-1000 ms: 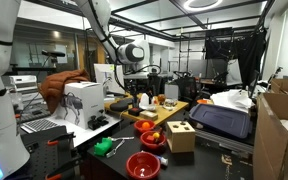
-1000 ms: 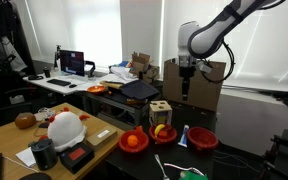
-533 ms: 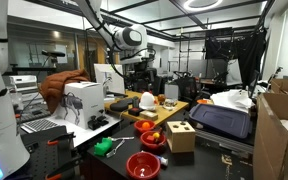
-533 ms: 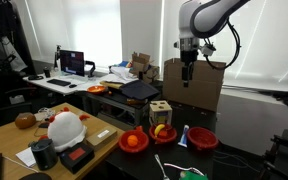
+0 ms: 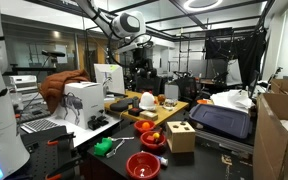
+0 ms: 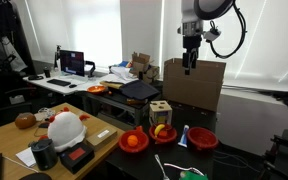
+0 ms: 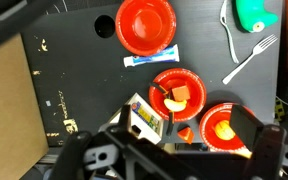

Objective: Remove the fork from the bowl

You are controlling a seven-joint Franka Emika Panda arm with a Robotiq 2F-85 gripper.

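A white fork (image 7: pixel 249 58) lies flat on the black table, outside every bowl; it also shows in an exterior view (image 6: pixel 162 163). Three red bowls stand near it. One is empty (image 7: pixel 144 25) (image 6: pixel 202 138). One holds toy food (image 7: pixel 179 92) (image 6: pixel 162 133). One holds an orange ball (image 7: pixel 224 125) (image 6: pixel 134 141). My gripper (image 7: pixel 174 150) is open and empty, high above the table in both exterior views (image 5: pixel 140 64) (image 6: pixel 188 68).
A wooden block box (image 7: pixel 144 115) (image 5: pixel 181 135) stands beside the bowls. A green object (image 7: pixel 254 15) lies by the fork and a small tube (image 7: pixel 151 60) by the empty bowl. Cardboard boxes (image 6: pixel 194 85) stand behind the table, and a white plush toy (image 6: pixel 64 128) rests on another bench.
The arm has risen steadily, lifting the gripper well above the table. The fork, bowls and box have not moved.
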